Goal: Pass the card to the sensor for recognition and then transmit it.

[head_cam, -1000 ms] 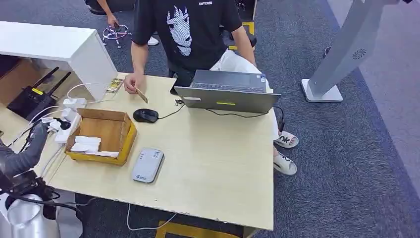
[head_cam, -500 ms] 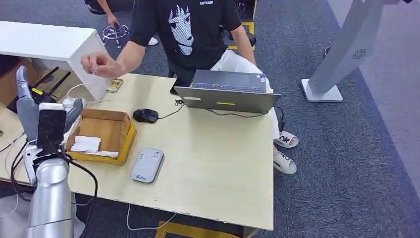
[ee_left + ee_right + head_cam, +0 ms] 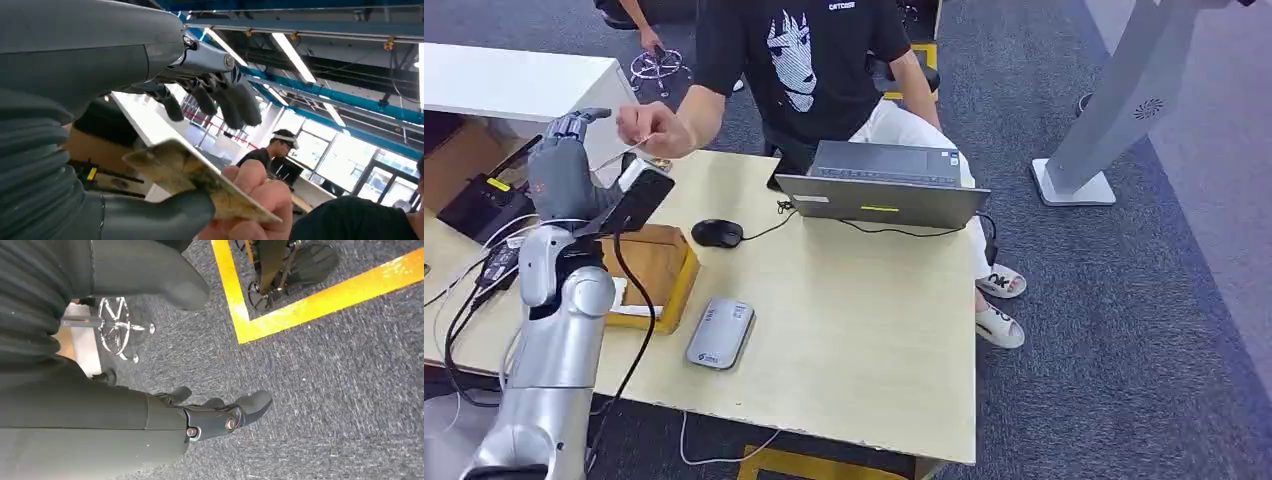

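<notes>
The card (image 3: 200,177) is offered by the person's hand (image 3: 652,130) at the far left of the table (image 3: 864,330), edge resting on the thumb of the raised left hand (image 3: 564,170), whose fingers (image 3: 235,102) are curling above it, nothing yet gripped. A slip is risked if release precedes closing. The right hand (image 3: 220,417) hangs over carpet, open, empty. The card's face is blurred; the grey reader (image 3: 721,332) is judged the sensor.
</notes>
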